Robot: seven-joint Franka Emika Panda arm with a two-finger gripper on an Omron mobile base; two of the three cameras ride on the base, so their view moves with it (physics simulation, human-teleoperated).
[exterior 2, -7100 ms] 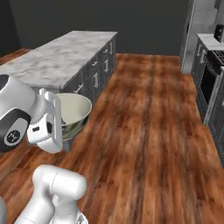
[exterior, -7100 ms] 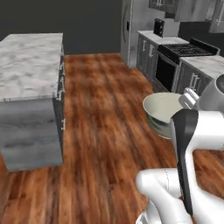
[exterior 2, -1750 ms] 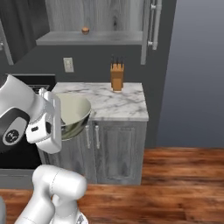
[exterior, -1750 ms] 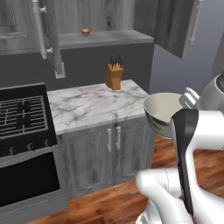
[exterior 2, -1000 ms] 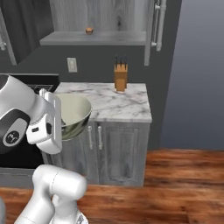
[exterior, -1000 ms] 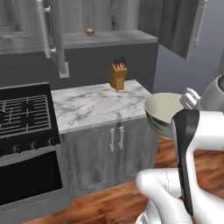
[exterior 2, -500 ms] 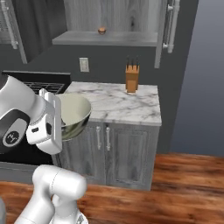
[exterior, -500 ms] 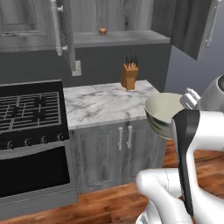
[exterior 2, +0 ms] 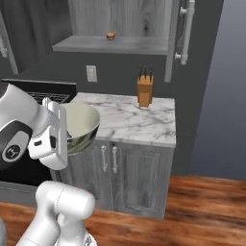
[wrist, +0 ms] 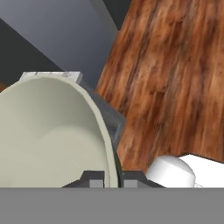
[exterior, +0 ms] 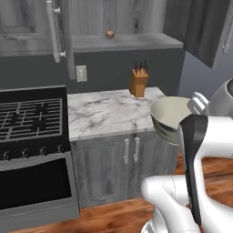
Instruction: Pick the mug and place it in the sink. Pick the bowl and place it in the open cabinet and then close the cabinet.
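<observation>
The large pale cream-green bowl (exterior: 170, 119) hangs tilted in the air in front of the counter, and its rim is pinched by my gripper (wrist: 110, 178), which is shut on it. From the right the bowl (exterior 2: 79, 125) sits just beside my white hand. Through the hand camera the bowl (wrist: 48, 135) spreads wide across the left, one fingertip (wrist: 93, 178) inside the rim and the other outside. Above the counter the grey wall cabinet (exterior: 124, 42) stands open, its doors swung out to both sides. The same cabinet (exterior 2: 113, 45) shows a bare shelf holding one small brown item. The mug and the sink are out of view.
A wooden knife block (exterior: 139, 82) stands at the back of the marble counter (exterior: 107, 113). A black gas stove (exterior: 27, 119) adjoins the counter on the left. The open cabinet door (exterior 2: 185, 30) with its long bar handle juts out at the right. Wood floor lies below.
The whole picture has shifted, so the base has moved: counter, stove and open cabinet look nearer and lower. The bowl stays gripped in the same pose.
</observation>
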